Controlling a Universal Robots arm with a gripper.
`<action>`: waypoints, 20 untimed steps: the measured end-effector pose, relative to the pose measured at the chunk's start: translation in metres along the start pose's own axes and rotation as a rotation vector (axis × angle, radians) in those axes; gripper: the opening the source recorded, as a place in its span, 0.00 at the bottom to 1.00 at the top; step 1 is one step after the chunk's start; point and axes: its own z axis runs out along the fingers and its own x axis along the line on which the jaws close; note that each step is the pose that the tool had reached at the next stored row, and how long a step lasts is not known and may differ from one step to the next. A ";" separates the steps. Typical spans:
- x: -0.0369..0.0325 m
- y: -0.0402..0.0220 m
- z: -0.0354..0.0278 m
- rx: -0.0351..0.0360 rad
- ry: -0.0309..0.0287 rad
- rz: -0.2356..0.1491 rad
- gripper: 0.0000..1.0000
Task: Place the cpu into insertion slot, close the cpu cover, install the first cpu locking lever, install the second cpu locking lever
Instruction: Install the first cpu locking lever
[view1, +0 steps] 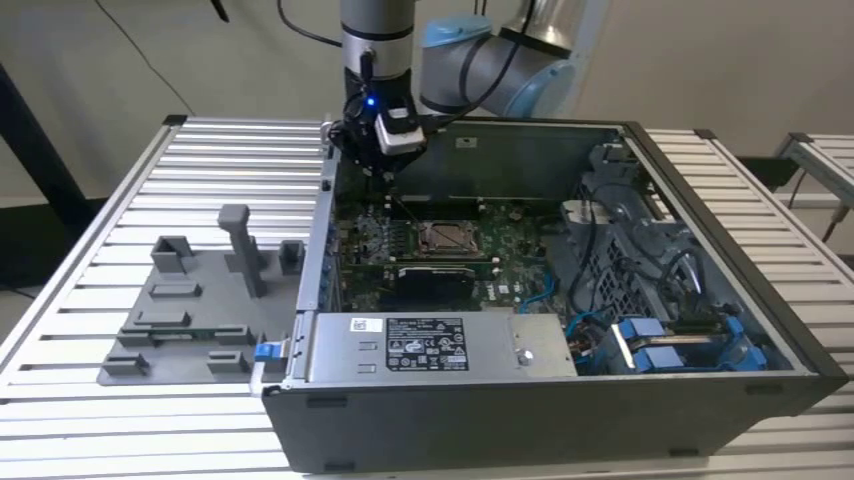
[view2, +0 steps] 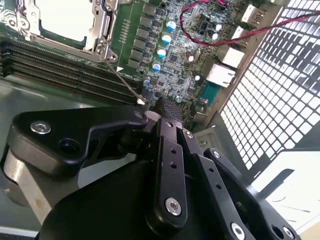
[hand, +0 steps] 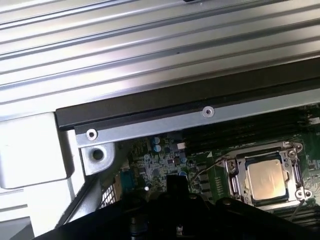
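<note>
**Fig.** Gripper (view2: 169, 107) inside the pc case (view1: 561, 400), at its far corner on the exterior view's left. Fingers are drawn together, w/ nothing visibly pinched btw them. The cpu (hand: 265, 175) lies in the insertion slot (view1: 447, 237), silvery top up. The cpu cover (view2: 102, 27) frames it and appears folded down flat. A thin wire locking lever (view2: 122, 80) runs from the socket's corner toward the fingertips. Its free end sits just beside them; you can't tell whether it touches. Judged from this layout: cpu placed, cover down, lever work in hand.

Risks for you to watch:
- (a) The lever is thin and prob. springy, so closed tips pressing on it may slide off and land on the small capacitors (view2: 165, 52) nearby.
- (b) Pushed off-line, the wire could miss its hook or bend, leaving the cover unclamped.
- (c) The memory slots (view2: 60, 70) lie alongside the lever, so a skidding finger could rake them.
- (d) The red cable (view2: 207, 43) is near enough to snag on a wide swing.
</note>
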 end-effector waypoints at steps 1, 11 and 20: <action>0.0000 -0.0001 0.0000 -0.0015 0.0009 -0.004 0.11; -0.0012 -0.0057 -0.0019 -0.0276 0.0287 -0.013 0.11; -0.0031 -0.0125 -0.0239 -0.0303 0.0462 -0.012 0.11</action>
